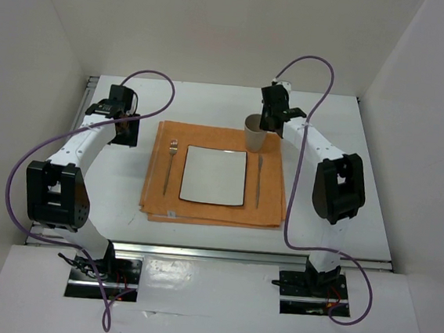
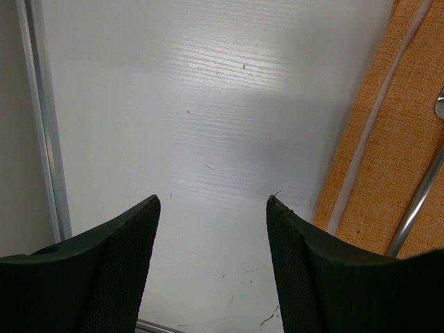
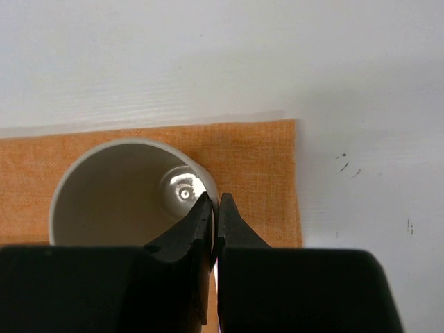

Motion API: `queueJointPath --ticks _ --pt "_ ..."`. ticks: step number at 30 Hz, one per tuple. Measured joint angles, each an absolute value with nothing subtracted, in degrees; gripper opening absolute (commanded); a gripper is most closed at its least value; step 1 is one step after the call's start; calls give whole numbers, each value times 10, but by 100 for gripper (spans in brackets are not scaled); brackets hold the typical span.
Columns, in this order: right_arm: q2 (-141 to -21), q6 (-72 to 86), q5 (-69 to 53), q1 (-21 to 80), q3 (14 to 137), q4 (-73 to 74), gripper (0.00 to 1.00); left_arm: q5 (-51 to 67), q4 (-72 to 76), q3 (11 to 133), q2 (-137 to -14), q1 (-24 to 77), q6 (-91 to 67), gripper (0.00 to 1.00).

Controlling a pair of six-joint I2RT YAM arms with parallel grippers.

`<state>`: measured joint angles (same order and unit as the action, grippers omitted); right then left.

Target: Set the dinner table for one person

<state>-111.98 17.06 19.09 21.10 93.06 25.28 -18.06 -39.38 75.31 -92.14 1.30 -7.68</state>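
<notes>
The white dinner table (image 1: pixel 110 179) carries an orange placemat (image 1: pixel 213 213). On it lie a square white plate (image 1: pixel 215 176), a fork (image 1: pixel 169 165) to its left and a knife (image 1: pixel 258 179) to its right. A beige cup (image 1: pixel 255 133) stands upright at the placemat's far right corner. My right gripper (image 1: pixel 269 124) is shut on the cup's rim (image 3: pixel 214 201), one finger inside and one outside the wall. My left gripper (image 2: pixel 214 208) is open and empty over bare table (image 2: pixel 208 104), left of the placemat edge (image 2: pixel 388 166).
Aluminium rails (image 1: pixel 85 102) run along the table's left and near edges. White walls enclose the table on three sides. Purple cables loop above both arms. The fork's handle (image 2: pixel 420 201) shows at the right edge of the left wrist view.
</notes>
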Motion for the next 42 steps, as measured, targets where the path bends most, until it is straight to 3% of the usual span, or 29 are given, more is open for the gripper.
queueJointPath --ticks 3,6,7,11,16,20,21,23,30,36,42 --pt "-1119 171 194 208 922 240 0 -181 -394 753 -921 13 -77 70" --pt "-1119 171 192 207 921 239 20 -181 -394 753 -921 13 -77 70" --pt "-1119 171 192 207 921 239 33 -181 -394 753 -921 13 -77 70" --pt "-1123 168 193 206 921 244 56 -181 -394 753 -921 13 -77 70" --pt "-1124 157 188 206 922 241 62 -177 -394 753 -921 13 -77 70" --pt "-1124 144 171 204 938 243 83 -177 -394 753 -921 13 -77 70" --pt "-1123 142 167 203 946 244 92 -177 -394 753 -921 13 -77 70" --pt "-1121 137 155 196 970 249 100 -177 -394 753 -921 13 -76 70" --pt "-1005 145 103 98 976 288 100 -179 -394 753 -921 11 -70 70" --pt "-797 180 97 -14 808 317 100 -183 -395 750 -915 -6 -60 70" --pt "-702 211 78 -42 679 392 100 -185 -398 720 -873 -43 -51 70"
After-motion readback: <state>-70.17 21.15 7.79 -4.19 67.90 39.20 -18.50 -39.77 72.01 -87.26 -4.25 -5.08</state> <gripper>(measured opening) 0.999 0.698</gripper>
